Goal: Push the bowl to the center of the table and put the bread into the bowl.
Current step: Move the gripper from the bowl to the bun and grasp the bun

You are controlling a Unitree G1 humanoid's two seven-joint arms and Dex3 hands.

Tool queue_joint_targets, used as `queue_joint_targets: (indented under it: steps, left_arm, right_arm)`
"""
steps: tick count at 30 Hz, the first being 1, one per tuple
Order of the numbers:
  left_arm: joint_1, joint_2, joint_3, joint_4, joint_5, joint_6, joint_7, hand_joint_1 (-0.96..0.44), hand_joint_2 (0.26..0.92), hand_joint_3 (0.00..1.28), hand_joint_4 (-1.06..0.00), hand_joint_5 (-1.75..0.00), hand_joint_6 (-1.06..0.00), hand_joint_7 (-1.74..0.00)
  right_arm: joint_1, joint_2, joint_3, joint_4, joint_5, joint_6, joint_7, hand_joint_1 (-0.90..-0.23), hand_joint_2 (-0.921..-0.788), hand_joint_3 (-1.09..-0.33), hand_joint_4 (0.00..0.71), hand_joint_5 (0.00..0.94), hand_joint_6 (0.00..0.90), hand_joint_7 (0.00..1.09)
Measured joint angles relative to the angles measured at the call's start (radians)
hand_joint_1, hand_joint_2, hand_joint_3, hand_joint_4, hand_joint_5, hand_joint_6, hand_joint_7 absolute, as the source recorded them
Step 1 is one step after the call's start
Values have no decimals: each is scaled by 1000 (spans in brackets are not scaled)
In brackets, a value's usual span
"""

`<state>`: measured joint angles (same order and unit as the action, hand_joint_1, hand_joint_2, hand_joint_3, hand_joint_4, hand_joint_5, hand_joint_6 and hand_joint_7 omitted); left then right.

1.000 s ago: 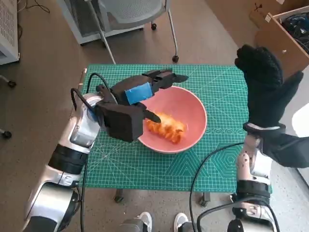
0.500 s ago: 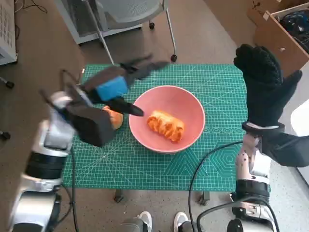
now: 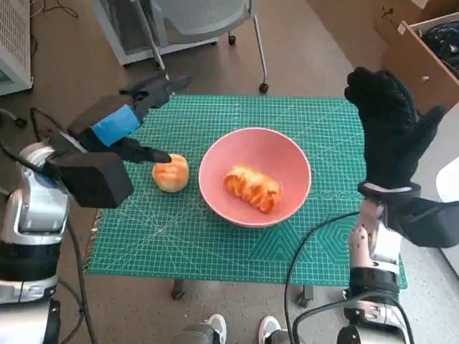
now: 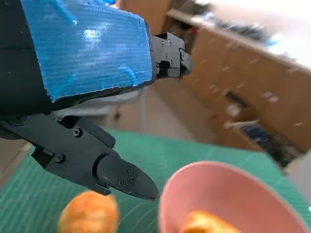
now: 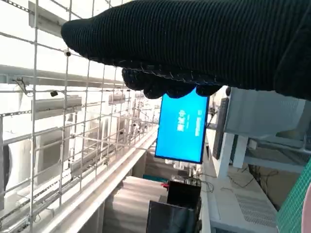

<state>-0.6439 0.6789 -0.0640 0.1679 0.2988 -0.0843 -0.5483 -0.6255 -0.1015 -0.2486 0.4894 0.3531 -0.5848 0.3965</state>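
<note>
Bowl (image 3: 287, 154) smooth matt pink; mat (image 3: 215, 244) matt green; right hand (image 3: 391, 129) knitted cloth.

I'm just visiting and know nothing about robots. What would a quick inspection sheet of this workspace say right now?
Surface: green cutting mat covering a small table.
Job's things: pink bowl near the mat's middle, one bread piece inside it; a second bread roll lies on the mat beside the bowl, on the robot's left.
Clutter: nothing seen.
Robot hands: left robot hand open, raised beside the roll, holding nothing; right robot hand open, lifted upright off to the side.
Cables: black cables run along both arms.
Surroundings: chair, cardboard box, a person's feet at the table's near edge.
</note>
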Motion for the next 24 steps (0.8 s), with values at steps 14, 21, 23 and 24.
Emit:
queue_joint_targets:
  steps: [14, 21, 23, 24]
  left_arm:
    - [-1, -9, -65, 132, 19, 42, -24, -267, 789, 2, 1, 1, -165, -85]
    - [-38, -37, -128, 247, 62, 61, -24, -224, 792, 2, 1, 1, -169, -64]
    - [-54, -48, -144, 280, 81, 67, -21, -220, 793, 3, 1, 1, -169, -61]
    - [-63, -54, -154, 295, 89, 70, -20, -215, 793, 3, 1, 1, -170, -59]
  right_arm:
    - [0, 2, 6, 5, 0, 2, 3, -615, -921, -749, 239, 2, 50, 474]
    - [0, -4, 7, 3, 0, 11, 3, -615, -921, -750, 240, 1, 47, 478]
    - [1, -6, 8, 0, 0, 16, 3, -615, -921, -750, 240, 1, 47, 479]
    - [1, -6, 8, -2, 0, 19, 3, -616, -921, -750, 240, 1, 47, 480]
